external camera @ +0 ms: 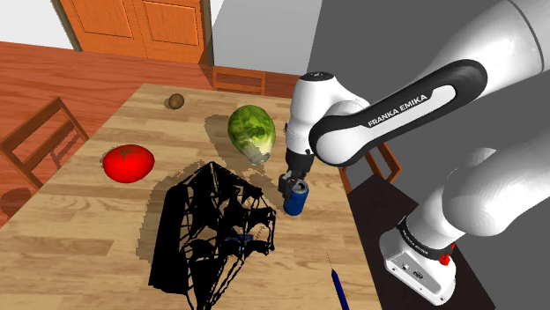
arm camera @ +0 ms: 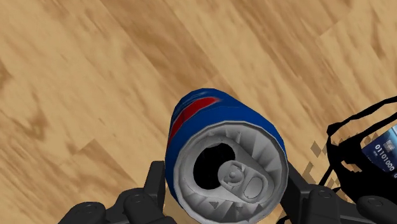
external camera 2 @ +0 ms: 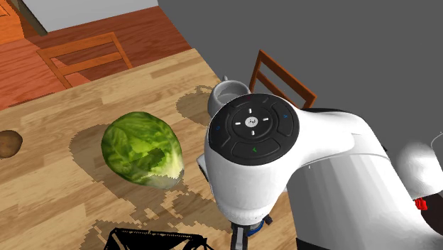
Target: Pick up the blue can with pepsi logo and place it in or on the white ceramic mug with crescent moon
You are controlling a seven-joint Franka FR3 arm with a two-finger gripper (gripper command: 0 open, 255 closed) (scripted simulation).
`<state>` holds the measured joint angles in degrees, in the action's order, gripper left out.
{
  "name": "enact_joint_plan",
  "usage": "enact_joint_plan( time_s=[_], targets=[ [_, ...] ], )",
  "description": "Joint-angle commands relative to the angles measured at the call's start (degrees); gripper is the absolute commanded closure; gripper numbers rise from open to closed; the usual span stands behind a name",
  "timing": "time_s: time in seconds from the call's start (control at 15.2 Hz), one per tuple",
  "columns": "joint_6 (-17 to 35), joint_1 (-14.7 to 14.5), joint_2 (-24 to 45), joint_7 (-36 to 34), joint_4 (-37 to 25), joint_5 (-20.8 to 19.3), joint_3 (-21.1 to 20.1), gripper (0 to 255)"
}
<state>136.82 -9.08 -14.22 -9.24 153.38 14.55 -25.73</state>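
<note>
Wooden table, light plank grain. Red tomato lies toward the shoulder view's left. Green lettuce head sits on the far half, near the middle. Small brown round item is near the far edge, apart from both. Black wire basket stands on the near half. Blue pen lies close to the right edge. Wooden chair at the left side; second chair at the far side. Orange-brown door behind, above a reddish plank floor.
</note>
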Motion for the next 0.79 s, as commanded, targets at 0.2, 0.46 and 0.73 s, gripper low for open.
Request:
enact_joint_plan(
  time_s=[0.2,0.46,0.73],
  targets=[
    [-0.01,-0.01,0.04,0.01,0.05,0.02,-0.01,255],
    [-0.99,-0.10,-0.70,0.10,-0.20,0.15,0.15,255],
    [-4.96,-0.35,-3.58,0.38,-1.36,0.52,0.80,255]
  ],
)
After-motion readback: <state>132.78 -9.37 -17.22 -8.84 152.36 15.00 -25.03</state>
